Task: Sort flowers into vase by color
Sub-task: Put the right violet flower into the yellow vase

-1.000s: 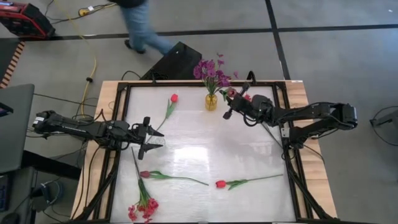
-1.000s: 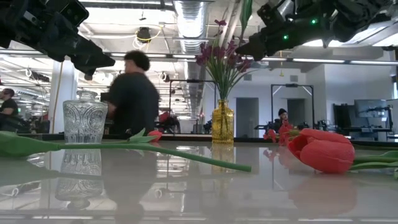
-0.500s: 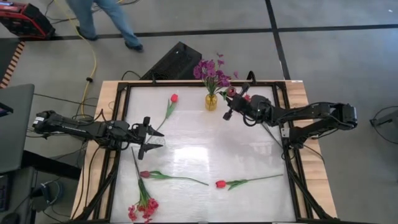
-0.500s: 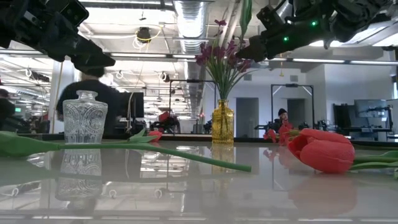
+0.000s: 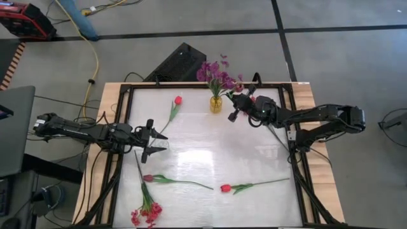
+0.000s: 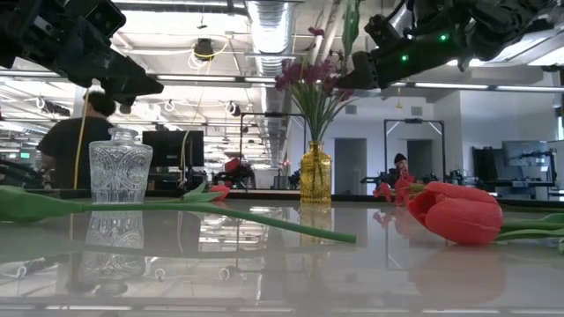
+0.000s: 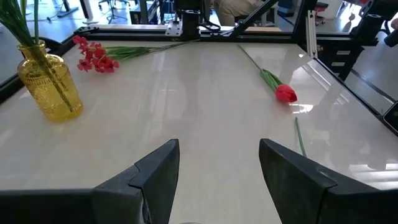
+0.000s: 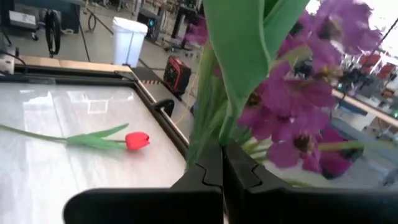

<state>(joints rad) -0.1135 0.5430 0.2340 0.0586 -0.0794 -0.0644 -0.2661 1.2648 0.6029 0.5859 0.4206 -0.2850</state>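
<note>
The left gripper (image 5: 154,142) hovers open over the table's (image 5: 210,159) left side, above a clear glass vase (image 6: 121,167). A dark maroon tulip (image 5: 149,178), 2 pink-red clusters (image 5: 146,213) and 2 red tulips (image 5: 225,188) lie on the table. The yellow vase (image 5: 216,105) holds purple flowers (image 5: 213,71). Beside it, the right gripper (image 5: 236,107) is clamped on a purple flower stem (image 8: 214,118).

purple flowers (image 5: 216,74): upright in vase (image 5: 216,104); tulips (image 5: 226,188): flat; pink clusters (image 5: 146,213): table edge

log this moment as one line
right gripper: shut on purple flower stem, near yellow vase | left gripper: open, waiting
</note>
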